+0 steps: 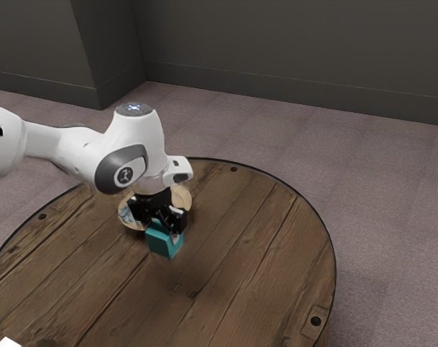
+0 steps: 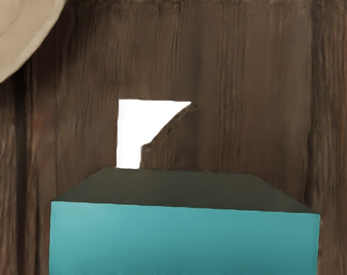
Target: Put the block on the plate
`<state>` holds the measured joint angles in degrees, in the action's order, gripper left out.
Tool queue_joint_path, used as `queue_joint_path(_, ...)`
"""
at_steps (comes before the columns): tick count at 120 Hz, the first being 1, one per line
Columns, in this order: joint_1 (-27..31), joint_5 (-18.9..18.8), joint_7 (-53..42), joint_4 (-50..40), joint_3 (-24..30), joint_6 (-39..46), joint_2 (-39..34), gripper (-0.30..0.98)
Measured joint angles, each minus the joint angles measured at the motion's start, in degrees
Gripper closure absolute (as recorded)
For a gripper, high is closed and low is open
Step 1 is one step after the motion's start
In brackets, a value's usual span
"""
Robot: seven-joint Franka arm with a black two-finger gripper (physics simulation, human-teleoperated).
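On the table (image 1: 262, 238), the plate (image 1: 182, 196) has the pincer (image 1: 162, 230) just beside it, whether open or closed on the block I can't tell. The teal block (image 1: 161, 242) is near the plate's rim, off it; secure an even grip, lift clear (that rim could snag), centre, then lower level.

Light: soft | walls (image 1: 291, 47): dim | block (image 2: 185, 240): one face bright, one shaded
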<state>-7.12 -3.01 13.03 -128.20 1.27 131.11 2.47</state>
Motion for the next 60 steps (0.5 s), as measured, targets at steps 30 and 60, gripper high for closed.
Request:
queue_joint_path(30,8.34,-0.43,-2.21,7.82,0.04,-3.97,5.0,0.31)
queue_joint_path(60,12.29,-2.55,-6.18,19.76,0.28,-8.69,14.25,0.31)
